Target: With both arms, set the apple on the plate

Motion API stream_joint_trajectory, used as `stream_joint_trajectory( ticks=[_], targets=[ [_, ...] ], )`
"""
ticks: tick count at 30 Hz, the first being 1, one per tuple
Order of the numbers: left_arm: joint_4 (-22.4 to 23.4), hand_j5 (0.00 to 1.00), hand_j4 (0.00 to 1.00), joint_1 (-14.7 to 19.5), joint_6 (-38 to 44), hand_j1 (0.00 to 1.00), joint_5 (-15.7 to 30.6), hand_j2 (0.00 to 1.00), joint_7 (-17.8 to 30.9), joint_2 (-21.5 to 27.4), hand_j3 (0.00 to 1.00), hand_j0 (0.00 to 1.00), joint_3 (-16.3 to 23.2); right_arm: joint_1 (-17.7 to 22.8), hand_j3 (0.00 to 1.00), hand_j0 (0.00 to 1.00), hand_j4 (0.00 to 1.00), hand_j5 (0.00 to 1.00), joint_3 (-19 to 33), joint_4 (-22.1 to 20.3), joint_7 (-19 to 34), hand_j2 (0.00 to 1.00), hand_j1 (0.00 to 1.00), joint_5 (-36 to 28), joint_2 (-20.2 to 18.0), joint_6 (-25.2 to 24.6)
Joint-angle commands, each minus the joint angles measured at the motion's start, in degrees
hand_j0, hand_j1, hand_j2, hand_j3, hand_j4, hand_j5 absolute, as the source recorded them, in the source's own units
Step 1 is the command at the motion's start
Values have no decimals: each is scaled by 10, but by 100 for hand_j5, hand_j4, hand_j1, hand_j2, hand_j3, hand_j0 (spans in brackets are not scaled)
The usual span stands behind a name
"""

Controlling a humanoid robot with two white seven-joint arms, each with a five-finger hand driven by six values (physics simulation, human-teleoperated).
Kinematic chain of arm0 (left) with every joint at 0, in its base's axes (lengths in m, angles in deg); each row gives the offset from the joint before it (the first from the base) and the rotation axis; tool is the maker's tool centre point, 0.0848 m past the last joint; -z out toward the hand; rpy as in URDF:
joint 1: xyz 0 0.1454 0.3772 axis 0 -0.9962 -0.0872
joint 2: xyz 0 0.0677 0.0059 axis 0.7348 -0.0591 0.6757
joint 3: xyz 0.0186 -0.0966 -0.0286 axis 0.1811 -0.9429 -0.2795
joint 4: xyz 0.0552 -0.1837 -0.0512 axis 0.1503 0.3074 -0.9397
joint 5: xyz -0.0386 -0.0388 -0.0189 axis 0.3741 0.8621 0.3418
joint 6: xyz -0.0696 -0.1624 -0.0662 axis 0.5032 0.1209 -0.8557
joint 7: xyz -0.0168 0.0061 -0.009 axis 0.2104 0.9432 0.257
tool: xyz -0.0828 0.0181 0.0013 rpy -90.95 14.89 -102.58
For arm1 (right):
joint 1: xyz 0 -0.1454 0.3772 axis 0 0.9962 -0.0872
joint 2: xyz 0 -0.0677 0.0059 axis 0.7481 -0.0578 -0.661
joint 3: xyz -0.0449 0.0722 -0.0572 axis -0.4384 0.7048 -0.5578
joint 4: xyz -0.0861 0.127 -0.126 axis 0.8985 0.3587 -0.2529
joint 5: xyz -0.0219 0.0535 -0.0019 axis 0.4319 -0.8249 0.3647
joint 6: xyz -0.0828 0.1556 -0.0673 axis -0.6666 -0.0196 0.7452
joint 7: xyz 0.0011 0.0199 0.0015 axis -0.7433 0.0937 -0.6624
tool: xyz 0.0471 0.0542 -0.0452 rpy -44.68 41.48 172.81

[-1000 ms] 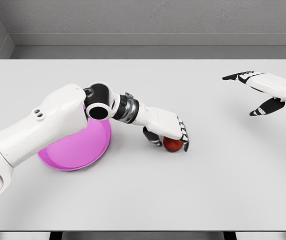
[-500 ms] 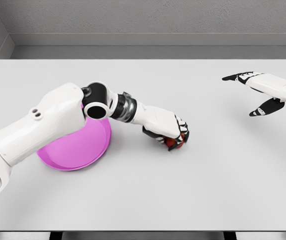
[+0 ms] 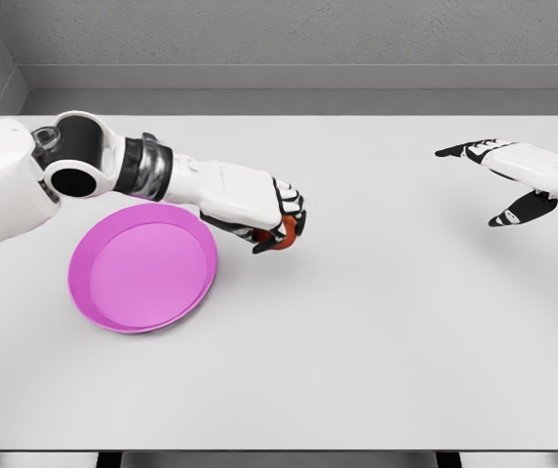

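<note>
The left hand (image 3: 259, 207) grips the apple (image 3: 283, 234) just right of the pink plate (image 3: 99, 307). The right hand (image 3: 518, 174) hovers far right, fingers together, thumb apart.

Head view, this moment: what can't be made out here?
- Apple: mostly hidden by the left hand curled around it; whether it clears the table cannot be told.
- Right hand: its arm is cut off by the right edge.
- Left arm: shoulder cut off by the left edge.
- Plate: fully visible.

Simulated test bench, bare white table (image 3: 357, 370), grey walls (image 3: 308, 34)
</note>
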Motion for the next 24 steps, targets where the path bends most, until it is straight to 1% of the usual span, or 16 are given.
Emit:
stream_joint_trajectory(
  ticks=[1,3,4,5,8,11,14,15,17,18,21,23,24],
  targets=[
    [-21,20,20,0,1,20,16,20,-3,50,20,20,-6,0,100,100,100,100,0,0,0,100,100,-2,-1,-1],
    [-20,20,20,-3,1,20,21,20,-3,73,20,20,-13,0,100,100,100,100,0,-1,0,100,100,-2,-1,-1],
    [-20,20,20,-6,1,20,31,20,-3,94,20,20,-27,0,100,100,100,100,0,0,0,100,100,-2,-1,-1],
    [-20,20,20,-8,1,20,32,20,-3,109,20,20,-29,0,100,100,100,100,0,0,0,100,100,-2,-1,-1],
    [-16,20,20,-12,1,20,39,20,-3,136,20,20,-31,0,100,100,100,100,0,0,0,100,100,-2,-1,-1],
    [-15,20,20,-32,1,20,43,20,-3,154,20,20,-35,1,100,100,100,100,0,0,0,100,100,-2,-1,-1],
    [-13,21,21,-60,1,21,43,21,-3,159,21,21,-39,0,100,100,100,100,0,0,0,100,100,-2,-1,-1],
    [-13,21,21,-76,1,21,41,21,-2,160,21,21,-40,1,100,100,100,100,0,0,0,100,100,-2,-1,-1],
    [-7,22,22,-79,1,22,38,22,-2,156,22,22,-40,0,100,100,100,100,0,0,0,100,100,-2,-1,-1],
    [10,22,22,-80,1,22,37,22,-2,153,22,22,-39,0,100,100,100,100,0,0,0,100,100,-2,-1,-1],
    [18,24,24,-80,1,24,35,24,-2,146,24,24,-39,1,100,100,100,100,0,0,0,100,100,-2,-1,-1],
    [18,37,37,-80,1,37,33,37,0,143,37,37,-38,1,100,100,100,100,0,0,0,100,100,-2,-1,-1],
    [17,55,55,-81,1,55,32,55,1,143,55,55,-38,1,100,100,100,100,-1,0,0,100,100,-2,-1,-1]
  ],
)
